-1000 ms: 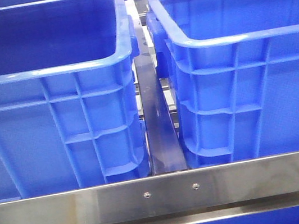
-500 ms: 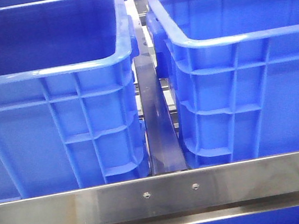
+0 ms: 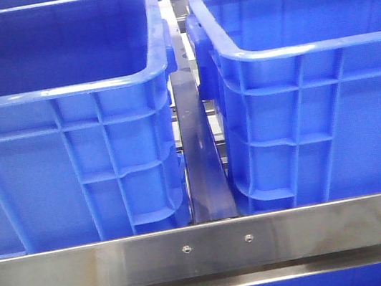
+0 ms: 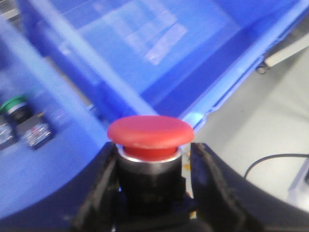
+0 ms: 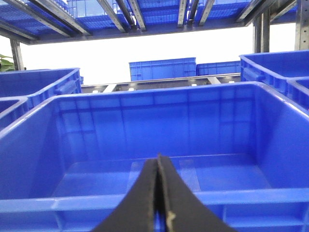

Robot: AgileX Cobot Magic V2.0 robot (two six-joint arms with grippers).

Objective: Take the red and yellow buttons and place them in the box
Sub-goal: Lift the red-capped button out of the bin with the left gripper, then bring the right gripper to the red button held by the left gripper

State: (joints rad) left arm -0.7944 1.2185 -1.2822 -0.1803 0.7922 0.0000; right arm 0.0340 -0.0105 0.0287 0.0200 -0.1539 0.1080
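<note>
In the left wrist view my left gripper (image 4: 153, 166) is shut on a red button (image 4: 150, 133) with a mushroom cap and a black body, held over the rim between two blue boxes (image 4: 159, 53). A green-capped button (image 4: 14, 107) lies in the neighbouring box. In the right wrist view my right gripper (image 5: 158, 169) is shut and empty, facing a blue box (image 5: 159, 130) that shows nothing inside. No yellow button shows. Neither gripper shows in the front view, where two blue boxes (image 3: 63, 119) (image 3: 311, 80) stand side by side.
A steel rail (image 3: 208, 253) runs across the front and a steel bar (image 3: 200, 156) runs between the boxes. More blue bins (image 5: 161, 69) stand on racks behind. A pale floor with a black cable (image 4: 270, 162) shows beside the left box.
In the front view the black left arm at the upper left has moved up and left and has left the picture. The boxes have not moved.
</note>
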